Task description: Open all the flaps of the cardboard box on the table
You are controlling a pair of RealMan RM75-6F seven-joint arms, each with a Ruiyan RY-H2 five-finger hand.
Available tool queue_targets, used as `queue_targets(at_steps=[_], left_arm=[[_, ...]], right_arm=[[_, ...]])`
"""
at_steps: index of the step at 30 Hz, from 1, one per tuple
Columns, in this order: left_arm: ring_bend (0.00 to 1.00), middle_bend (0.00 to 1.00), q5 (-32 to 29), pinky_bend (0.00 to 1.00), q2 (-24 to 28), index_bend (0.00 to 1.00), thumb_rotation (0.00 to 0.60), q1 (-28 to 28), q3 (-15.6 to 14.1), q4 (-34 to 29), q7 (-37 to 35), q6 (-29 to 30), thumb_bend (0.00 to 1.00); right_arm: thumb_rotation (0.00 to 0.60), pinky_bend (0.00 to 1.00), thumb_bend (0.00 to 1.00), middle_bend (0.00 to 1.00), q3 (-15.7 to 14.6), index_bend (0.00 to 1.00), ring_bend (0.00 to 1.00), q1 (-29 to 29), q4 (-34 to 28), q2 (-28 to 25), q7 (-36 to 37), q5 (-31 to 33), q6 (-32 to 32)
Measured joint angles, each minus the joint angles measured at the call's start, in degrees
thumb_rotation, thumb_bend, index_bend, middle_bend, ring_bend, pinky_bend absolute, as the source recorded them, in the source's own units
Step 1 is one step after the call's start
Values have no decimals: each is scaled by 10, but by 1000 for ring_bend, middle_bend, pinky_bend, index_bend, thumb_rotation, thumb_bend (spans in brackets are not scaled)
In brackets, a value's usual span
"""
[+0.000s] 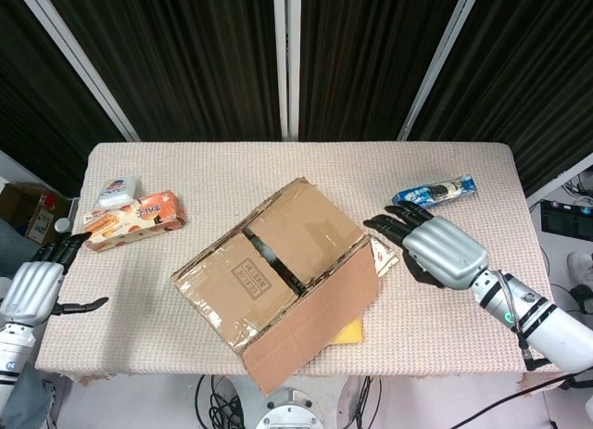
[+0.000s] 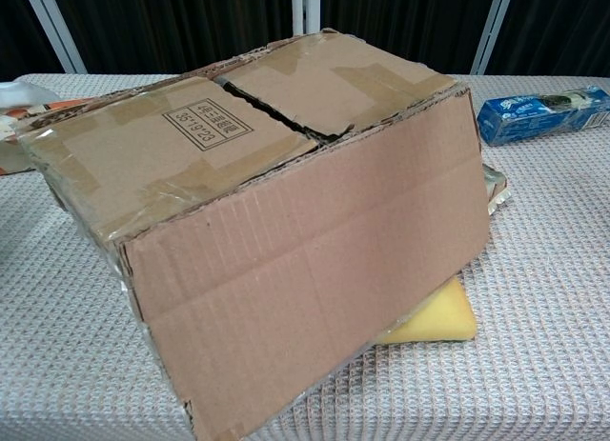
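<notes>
The cardboard box [image 1: 269, 262] lies at the middle of the table, and it fills the chest view [image 2: 238, 165]. Its near long flap [image 1: 310, 322] is folded out and down toward the table's front edge, also plain in the chest view [image 2: 315, 279]. Two inner flaps with tape still lie flat on top [image 1: 296, 230]. My right hand [image 1: 435, 248] hovers open to the right of the box, fingers spread toward it, touching nothing. My left hand [image 1: 32, 290] is open off the table's left edge. Neither hand shows in the chest view.
A yellow sponge [image 2: 434, 317] lies partly under the folded-out flap. A blue snack packet [image 1: 434, 195] lies at the right back. An orange snack box [image 1: 130, 220] and a small white pack [image 1: 118, 189] sit at the left. A shiny wrapper [image 1: 385, 257] peeks out by the box.
</notes>
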State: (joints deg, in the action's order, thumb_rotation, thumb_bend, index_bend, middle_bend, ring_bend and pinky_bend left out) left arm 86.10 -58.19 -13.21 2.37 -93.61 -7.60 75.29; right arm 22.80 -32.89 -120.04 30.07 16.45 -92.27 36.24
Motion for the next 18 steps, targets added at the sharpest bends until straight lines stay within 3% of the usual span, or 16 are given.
queue_targets(at_steps=[10, 18], left_arm=[[68, 108, -3, 164, -6, 72, 424, -1, 0, 2, 3, 1, 2], [68, 108, -9, 164, -5, 72, 424, 5, -1, 11, -10, 5, 2]], right_arm=[[600, 0, 811, 113, -35, 79, 0, -83, 90, 182, -79, -12, -7], [600, 0, 809, 185, -49, 173, 0, -177, 113, 266, -138, 2, -54]])
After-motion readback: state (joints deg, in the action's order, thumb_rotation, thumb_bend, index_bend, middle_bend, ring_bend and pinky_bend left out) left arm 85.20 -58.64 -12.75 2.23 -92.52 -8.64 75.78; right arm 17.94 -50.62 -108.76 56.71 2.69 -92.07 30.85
